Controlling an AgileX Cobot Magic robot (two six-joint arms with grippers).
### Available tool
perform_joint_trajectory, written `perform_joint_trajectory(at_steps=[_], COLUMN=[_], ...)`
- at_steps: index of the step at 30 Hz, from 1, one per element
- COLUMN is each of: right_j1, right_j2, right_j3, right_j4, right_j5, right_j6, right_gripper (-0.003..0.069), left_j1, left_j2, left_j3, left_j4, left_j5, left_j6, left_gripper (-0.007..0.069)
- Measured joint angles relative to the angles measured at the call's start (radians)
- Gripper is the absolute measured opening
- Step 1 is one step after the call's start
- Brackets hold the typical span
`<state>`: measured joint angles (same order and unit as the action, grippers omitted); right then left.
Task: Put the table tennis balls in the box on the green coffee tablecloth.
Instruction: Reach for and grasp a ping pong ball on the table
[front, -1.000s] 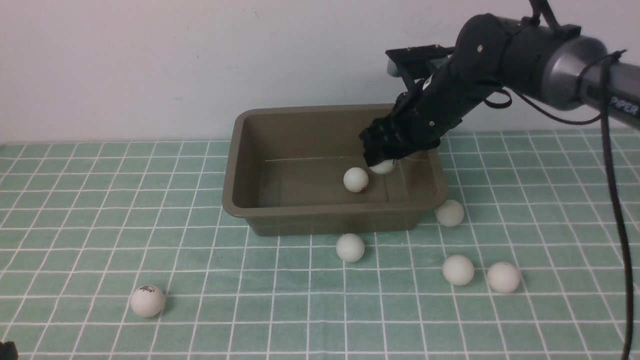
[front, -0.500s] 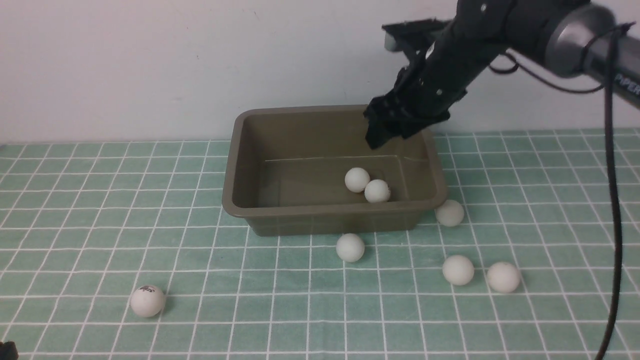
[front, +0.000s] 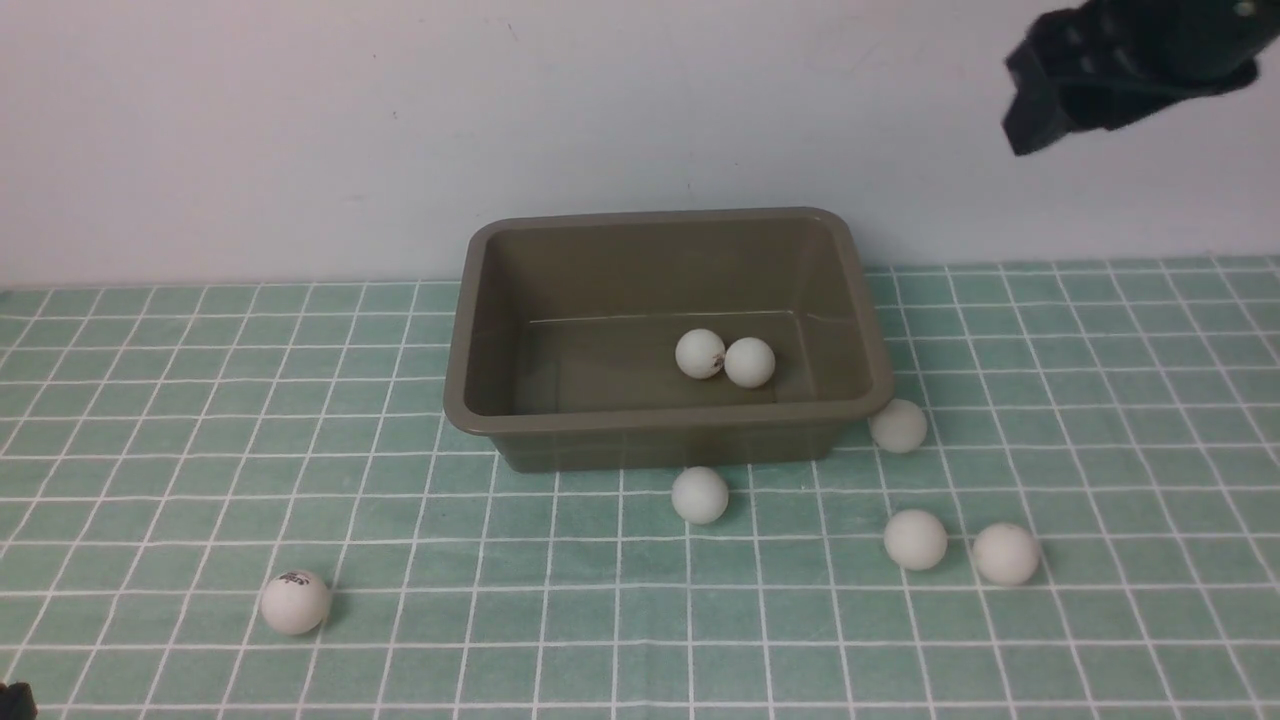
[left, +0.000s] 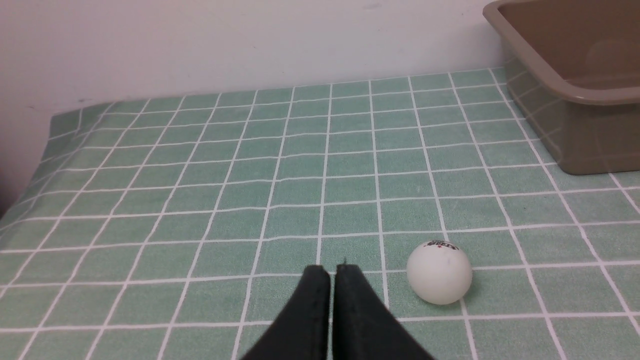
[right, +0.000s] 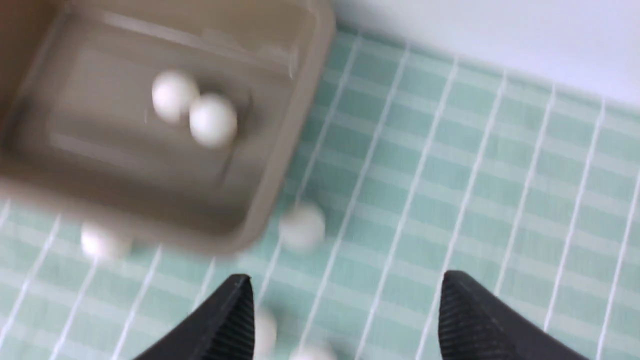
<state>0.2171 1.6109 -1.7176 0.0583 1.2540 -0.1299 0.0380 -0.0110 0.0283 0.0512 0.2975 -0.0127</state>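
The olive-brown box (front: 470, 400) stands on the green coffee tablecloth (front: 200, 400) with two table tennis balls (front: 700, 353) (front: 749, 362) touching inside it. Several more balls lie on the cloth: one (front: 700, 495) before the box's front wall, one (front: 898, 425) at its front right corner, two (front: 915, 540) (front: 1006, 554) further forward, and a logo ball (front: 294, 602) at the front left. My right gripper (front: 1040, 110) is high at the top right, open and empty (right: 345, 290). My left gripper (left: 332, 272) is shut, empty, just left of the logo ball (left: 439, 272).
A pale wall runs behind the box. The cloth's left edge (left: 50, 125) shows in the left wrist view. The box corner (left: 560, 100) stands beyond and right of the left gripper.
The right gripper let its ball drop into the box beside the first one, then rose and swung away to the upper right. The two balls in the box shifted slightly.
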Motion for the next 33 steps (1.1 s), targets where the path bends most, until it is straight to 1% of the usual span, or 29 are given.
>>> perform_joint_trajectory(at_steps=[2,4,6,8,11,13,16,20,27,33], right_j1=[-0.002,-0.002,-0.002,-0.002,-0.002,-0.002,-0.002,-0.002,-0.002,-0.002], right_j2=[-0.082,-0.121,-0.141,-0.140,-0.138,-0.138,-0.136,-0.109,-0.011,0.059], right_j3=[0.137,0.235,0.385,0.485,0.542,0.638,0.693,0.718,0.718,0.718], right_j4=[0.005,0.021,0.047,0.057,0.061,0.064,0.064,0.064,0.064,0.052], right_j5=[0.000,0.000,-0.011,-0.066,-0.137,-0.238,-0.340,-0.435,-0.507,-0.526], right_j6=[0.000,-0.001,-0.016,-0.023,-0.023,-0.023,-0.031,-0.041,-0.042,-0.042], right_gripper=[0.0447,0.0447,0.0447,0.0448,0.0449,0.0448,0.0448,0.0448,0.0448,0.0448], left_j1=[0.000,0.000,0.000,0.000,0.000,0.000,0.000,0.000,0.000,0.000], left_j2=[0.000,0.000,0.000,0.000,0.000,0.000,0.000,0.000,0.000,0.000], left_j3=[0.000,0.000,0.000,0.000,0.000,0.000,0.000,0.000,0.000,0.000], left_j4=[0.000,0.000,0.000,0.000,0.000,0.000,0.000,0.000,0.000,0.000], left_j5=[0.000,0.000,0.000,0.000,0.000,0.000,0.000,0.000,0.000,0.000], left_j6=[0.000,0.000,0.000,0.000,0.000,0.000,0.000,0.000,0.000,0.000], left_gripper=[-0.0004,-0.0004,-0.0004,-0.0004,-0.0004,-0.0004,-0.0004,-0.0004,-0.0004,-0.0004])
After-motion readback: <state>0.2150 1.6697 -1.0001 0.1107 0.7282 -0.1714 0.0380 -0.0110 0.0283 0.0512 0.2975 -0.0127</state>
